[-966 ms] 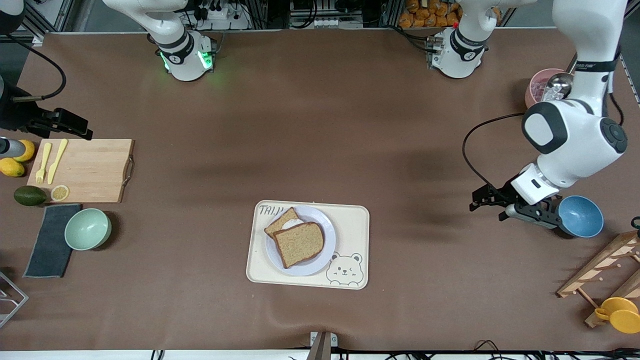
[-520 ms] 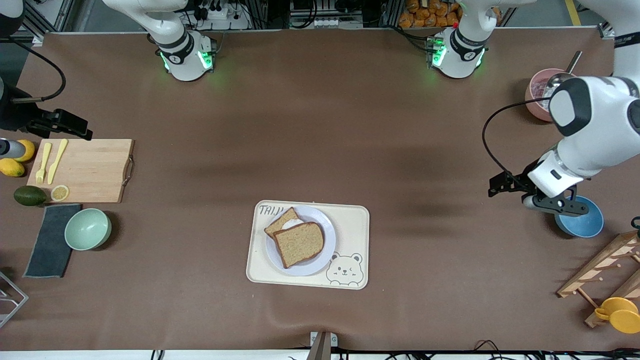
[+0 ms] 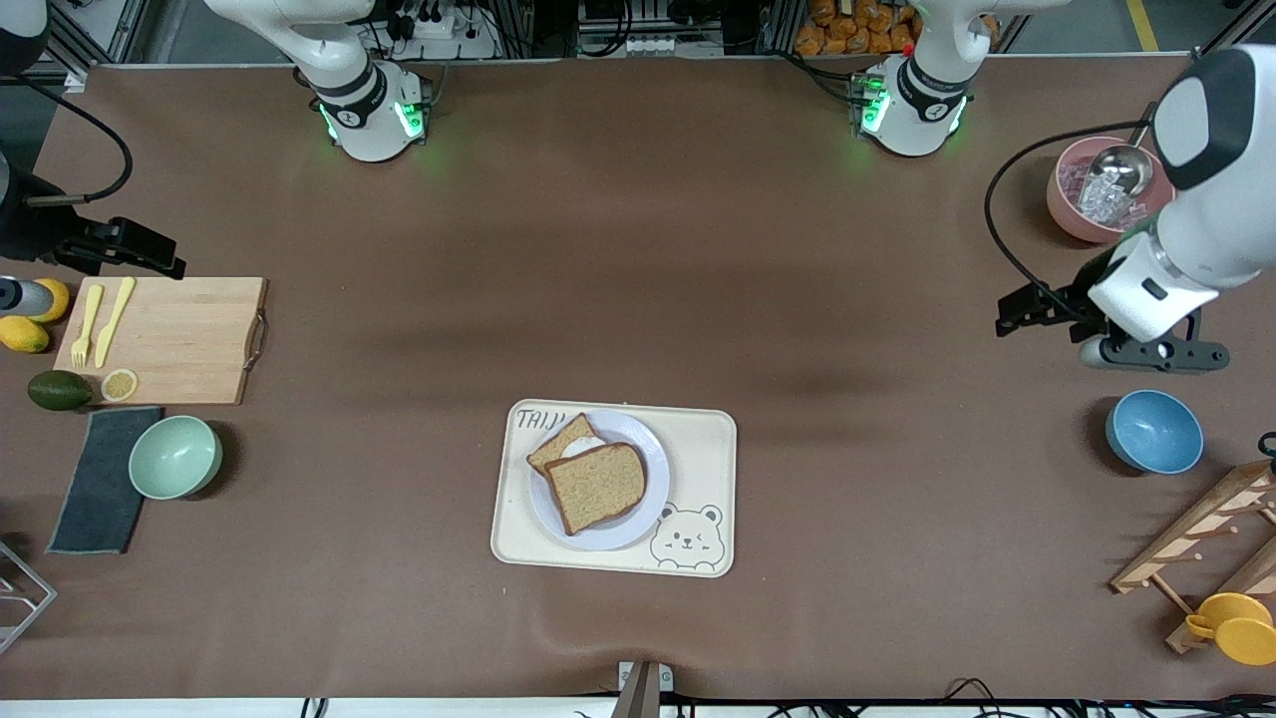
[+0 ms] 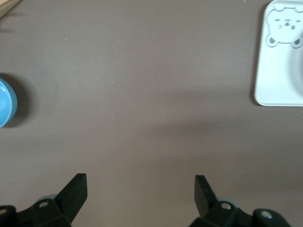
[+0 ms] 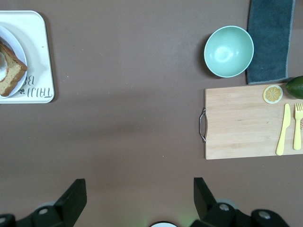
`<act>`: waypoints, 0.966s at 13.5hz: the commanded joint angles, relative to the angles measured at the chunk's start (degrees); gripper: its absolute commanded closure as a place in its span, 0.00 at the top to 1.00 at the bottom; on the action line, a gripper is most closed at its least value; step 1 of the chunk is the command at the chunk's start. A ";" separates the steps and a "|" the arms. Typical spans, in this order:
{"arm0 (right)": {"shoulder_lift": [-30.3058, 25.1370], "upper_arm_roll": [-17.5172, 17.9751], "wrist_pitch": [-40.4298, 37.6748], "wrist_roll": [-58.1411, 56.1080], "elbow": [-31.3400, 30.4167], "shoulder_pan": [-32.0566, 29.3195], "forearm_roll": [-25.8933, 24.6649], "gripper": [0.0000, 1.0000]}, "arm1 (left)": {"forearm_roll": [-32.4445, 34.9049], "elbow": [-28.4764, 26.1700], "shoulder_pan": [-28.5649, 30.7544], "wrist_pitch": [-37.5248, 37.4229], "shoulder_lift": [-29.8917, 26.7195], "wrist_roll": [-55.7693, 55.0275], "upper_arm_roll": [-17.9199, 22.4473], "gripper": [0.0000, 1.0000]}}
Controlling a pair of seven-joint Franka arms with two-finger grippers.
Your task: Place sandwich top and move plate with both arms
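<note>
With the bare brown wholemeal bread slice [image 3: 596, 486] resting askew, we risk sliding it when our spread, empty left gripper [image 4: 140, 191] and right gripper [image 5: 140, 197] lift the pale lavender-grey round plate [image 3: 646, 519].

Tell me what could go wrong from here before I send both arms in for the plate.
The sandwich top lies skewed on the egg slice, overhanging it, so a tilt could slide it off. The plate sits low in the tray, so fingers may catch the tray instead of the plate's rim. The left gripper, open, hangs over bare table between the pink bowl and blue bowl. The right gripper is open, above bare table.
</note>
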 commanded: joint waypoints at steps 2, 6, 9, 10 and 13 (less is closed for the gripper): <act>0.15 0.51 -0.58 -0.69 0.49 -0.83 0.03 1.00 | 1.56 -0.25 0.27 -4.13 -5.63 -5.89 -4.16 1.00; 0.15 0.51 -0.49 -0.68 0.49 -0.83 0.12 1.00 | 0.68 -0.16 1.32 -4.75 -7.84 -3.71 -3.29 1.00; 0.15 0.51 -0.58 -0.69 0.40 -0.83 0.12 1.00 | 1.02 1.50 2.12 -4.75 -7.58 -2.30 -3.02 1.00; 0.15 0.51 -0.67 -0.68 0.40 -0.83 0.03 1.00 | 1.46 2.38 2.21 -4.92 -7.40 -0.29 -3.02 1.00; 0.24 0.51 -0.49 -0.68 0.40 -1.09 0.12 1.00 | 1.64 3.97 2.65 -6.68 -7.22 3.77 -2.93 1.00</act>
